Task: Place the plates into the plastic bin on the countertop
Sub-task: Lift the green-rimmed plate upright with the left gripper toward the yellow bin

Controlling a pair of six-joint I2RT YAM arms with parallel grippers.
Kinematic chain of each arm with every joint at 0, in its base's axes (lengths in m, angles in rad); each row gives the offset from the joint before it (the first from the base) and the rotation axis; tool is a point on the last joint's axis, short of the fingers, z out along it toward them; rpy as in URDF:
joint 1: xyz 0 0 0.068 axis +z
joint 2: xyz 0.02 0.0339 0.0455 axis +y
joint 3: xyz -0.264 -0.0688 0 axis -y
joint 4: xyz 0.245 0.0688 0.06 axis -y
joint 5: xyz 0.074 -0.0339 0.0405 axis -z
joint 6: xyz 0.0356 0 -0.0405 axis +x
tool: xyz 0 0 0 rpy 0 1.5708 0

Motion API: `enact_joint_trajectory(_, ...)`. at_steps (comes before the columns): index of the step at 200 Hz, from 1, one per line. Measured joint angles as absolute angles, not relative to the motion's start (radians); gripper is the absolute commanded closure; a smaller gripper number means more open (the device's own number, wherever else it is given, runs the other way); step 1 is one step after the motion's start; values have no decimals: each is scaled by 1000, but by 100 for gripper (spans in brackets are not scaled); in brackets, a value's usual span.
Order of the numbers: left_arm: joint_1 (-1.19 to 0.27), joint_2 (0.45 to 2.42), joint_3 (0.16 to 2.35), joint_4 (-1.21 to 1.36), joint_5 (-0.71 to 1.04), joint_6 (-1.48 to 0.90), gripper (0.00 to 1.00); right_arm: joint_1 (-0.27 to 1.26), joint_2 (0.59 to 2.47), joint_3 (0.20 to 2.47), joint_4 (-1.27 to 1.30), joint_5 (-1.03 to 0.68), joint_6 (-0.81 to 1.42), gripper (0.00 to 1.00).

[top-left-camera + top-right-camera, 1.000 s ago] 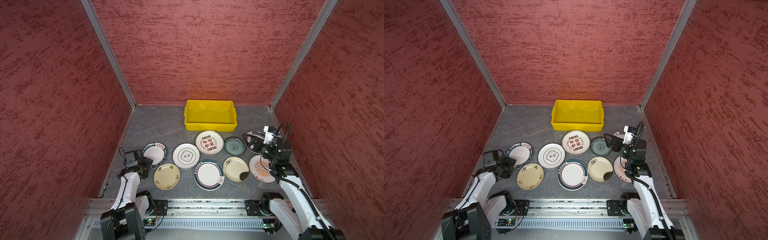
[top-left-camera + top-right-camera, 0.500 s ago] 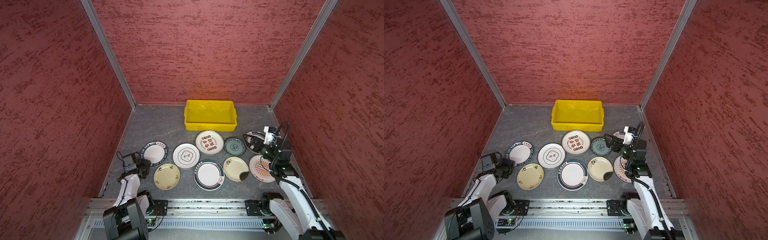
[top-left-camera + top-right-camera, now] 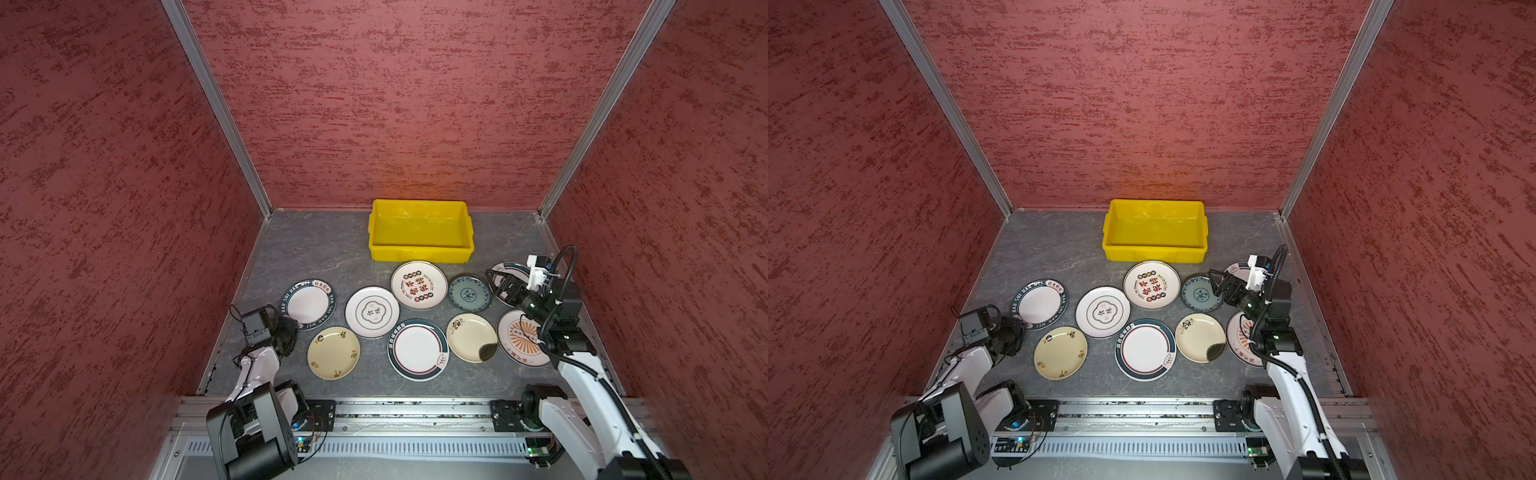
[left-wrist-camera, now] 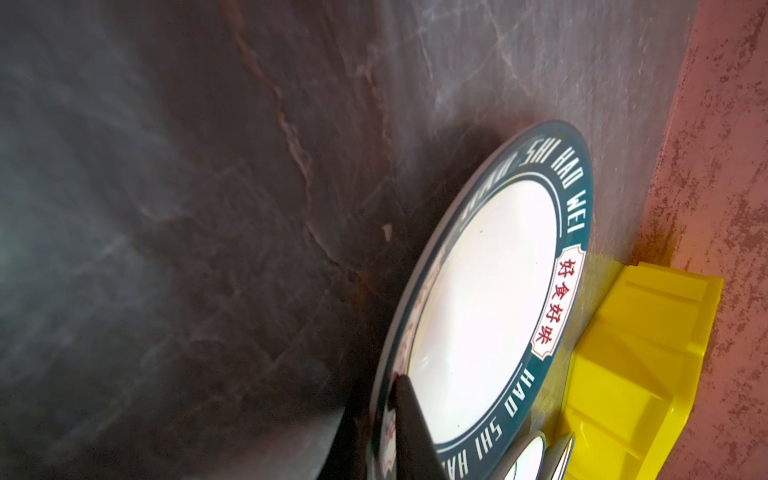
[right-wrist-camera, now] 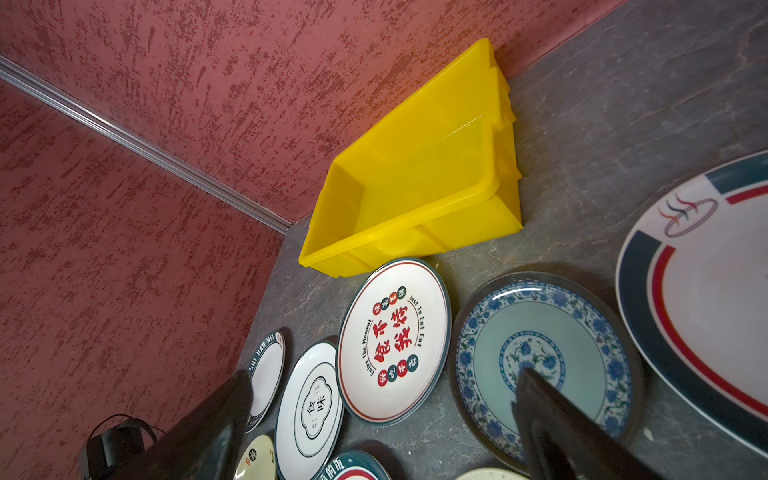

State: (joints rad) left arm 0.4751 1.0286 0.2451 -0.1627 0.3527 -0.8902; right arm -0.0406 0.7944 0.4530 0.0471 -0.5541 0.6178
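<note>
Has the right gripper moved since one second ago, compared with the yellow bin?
No. In both top views the right gripper stays open by the blue-grey plate, equally far from the yellow bin.

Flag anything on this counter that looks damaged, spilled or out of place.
Only one thing: the right-hand cream plate has a dark blotch by its near rim; print or dirt, I cannot tell. Nothing looks broken or spilled, and the yellow bin stands upright.
</note>
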Motion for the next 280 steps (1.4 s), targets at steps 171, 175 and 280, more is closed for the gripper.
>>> enact_joint_trajectory(171,374,717,306,-397,350,-973,100,-41,864,419,68,-564,704,1)
enact_joint_trajectory(175,366,717,317,-403,347,-974,100,-41,864,419,67,-564,704,1)
enact_joint_trajectory(280,-16,811,648,-442,203,-1015,100,-41,804,416,-58,-507,672,1)
